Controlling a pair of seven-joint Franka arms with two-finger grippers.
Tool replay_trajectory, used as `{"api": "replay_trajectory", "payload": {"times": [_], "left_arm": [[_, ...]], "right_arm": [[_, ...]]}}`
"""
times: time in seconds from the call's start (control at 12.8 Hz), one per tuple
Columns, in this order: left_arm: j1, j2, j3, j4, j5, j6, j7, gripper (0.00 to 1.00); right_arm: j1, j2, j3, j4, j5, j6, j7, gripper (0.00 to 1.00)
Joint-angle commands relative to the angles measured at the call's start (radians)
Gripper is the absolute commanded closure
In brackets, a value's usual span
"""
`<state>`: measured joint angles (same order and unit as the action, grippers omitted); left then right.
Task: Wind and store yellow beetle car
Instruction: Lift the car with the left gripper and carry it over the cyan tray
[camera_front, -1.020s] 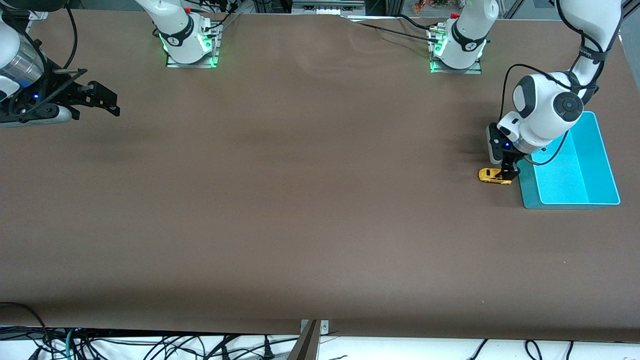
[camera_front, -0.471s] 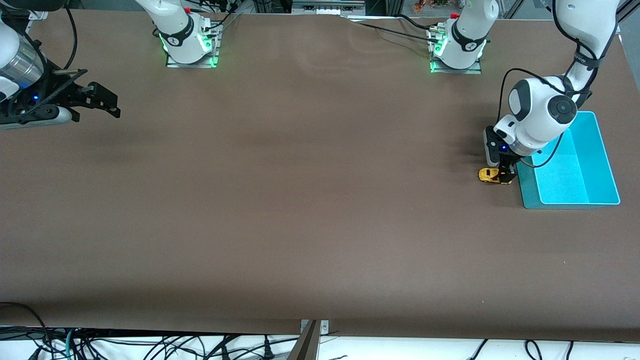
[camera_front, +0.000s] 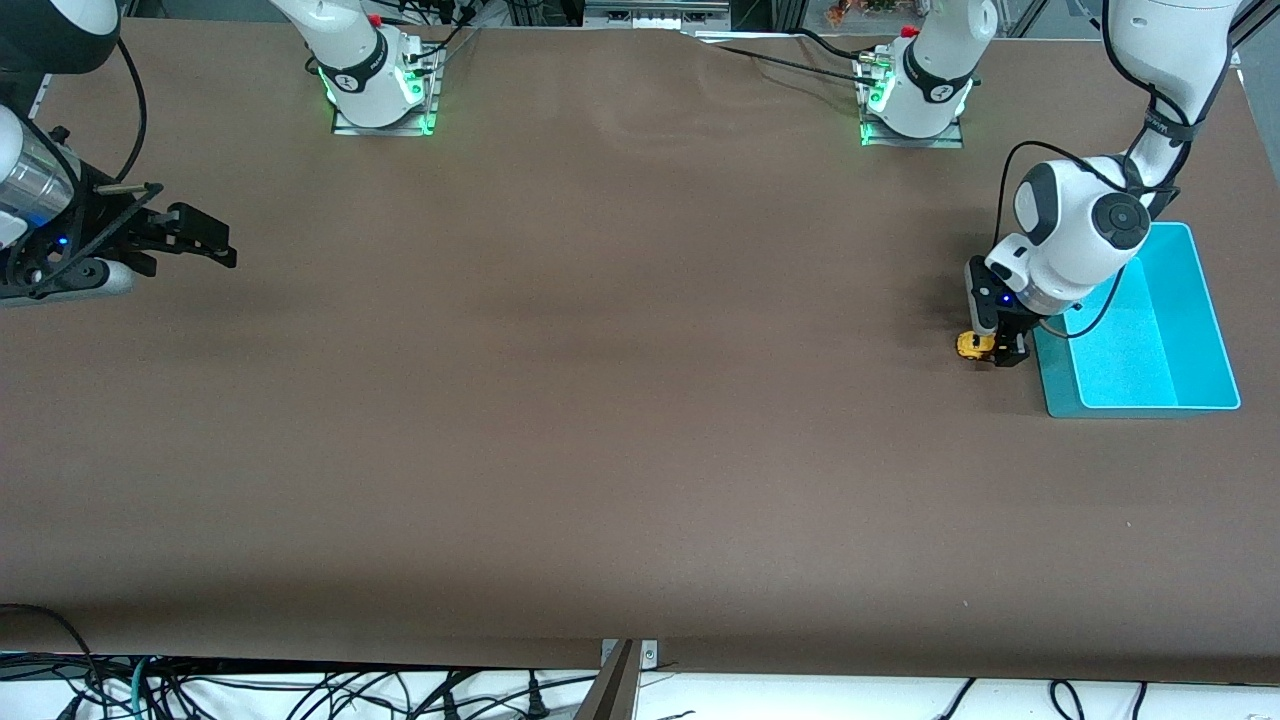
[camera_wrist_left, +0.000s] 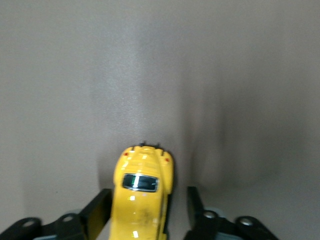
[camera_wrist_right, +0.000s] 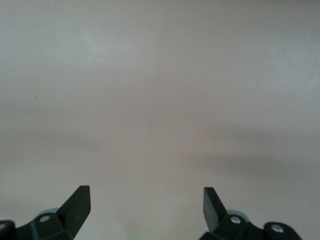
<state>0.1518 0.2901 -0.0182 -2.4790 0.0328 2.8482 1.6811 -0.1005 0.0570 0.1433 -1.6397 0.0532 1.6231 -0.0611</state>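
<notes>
The yellow beetle car (camera_front: 971, 345) stands on the brown table beside the teal bin (camera_front: 1215, 320), on the side toward the right arm's end. My left gripper (camera_front: 1000, 352) is down over the car and straddles its body. In the left wrist view the car (camera_wrist_left: 142, 192) sits between the jaws of the left gripper (camera_wrist_left: 146, 202): one finger (camera_wrist_left: 100, 210) lies against its side, while a narrow gap separates the other finger (camera_wrist_left: 194, 207) from it. My right gripper (camera_front: 225, 245) waits open at its own end of the table, and the right gripper (camera_wrist_right: 146, 197) has nothing between its fingers.
The teal bin is open-topped and shows nothing inside. Both arm bases (camera_front: 380, 80) (camera_front: 915, 90) stand along the table edge farthest from the front camera. Cables (camera_front: 300, 690) hang below the nearest edge.
The left gripper's jaws have narrowed around the car and the hand has sunk a little, hiding more of the car. The right gripper has shifted slightly.
</notes>
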Motion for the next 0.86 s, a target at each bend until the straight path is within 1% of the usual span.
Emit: {"api": "replay_trajectory", "payload": {"times": [0.0, 0.08, 0.16, 0.24, 0.39, 0.47, 0.63, 0.78], "left_arm": [[0.006, 0.000, -0.005, 0.011, 0.022, -0.009, 0.015, 0.95], [0.006, -0.006, -0.005, 0.015, 0.022, -0.018, 0.014, 0.96], [0.006, -0.029, -0.008, 0.028, 0.021, -0.059, 0.014, 0.96], [0.006, -0.048, -0.029, 0.050, 0.010, -0.128, 0.011, 0.96], [0.005, -0.089, -0.048, 0.127, -0.010, -0.315, 0.006, 0.96], [0.005, -0.100, -0.052, 0.173, -0.040, -0.410, 0.008, 0.96], [0.008, -0.143, -0.052, 0.253, -0.079, -0.594, 0.014, 0.96], [0.020, -0.183, -0.049, 0.355, -0.085, -0.798, 0.017, 0.96]], "right_arm": [[0.010, 0.003, -0.005, 0.027, -0.015, -0.032, 0.015, 0.00], [0.010, 0.003, -0.004, 0.029, -0.015, -0.032, 0.010, 0.00], [0.010, 0.004, -0.004, 0.029, -0.015, -0.032, 0.010, 0.00], [0.012, 0.003, -0.004, 0.029, -0.015, -0.032, 0.009, 0.00], [0.012, 0.003, -0.004, 0.031, -0.015, -0.032, 0.010, 0.00], [0.012, 0.001, -0.004, 0.031, -0.015, -0.032, 0.009, 0.00], [0.010, -0.002, -0.004, 0.031, -0.015, -0.032, 0.009, 0.00], [0.010, -0.005, -0.005, 0.034, -0.013, -0.032, 0.010, 0.00]]}}
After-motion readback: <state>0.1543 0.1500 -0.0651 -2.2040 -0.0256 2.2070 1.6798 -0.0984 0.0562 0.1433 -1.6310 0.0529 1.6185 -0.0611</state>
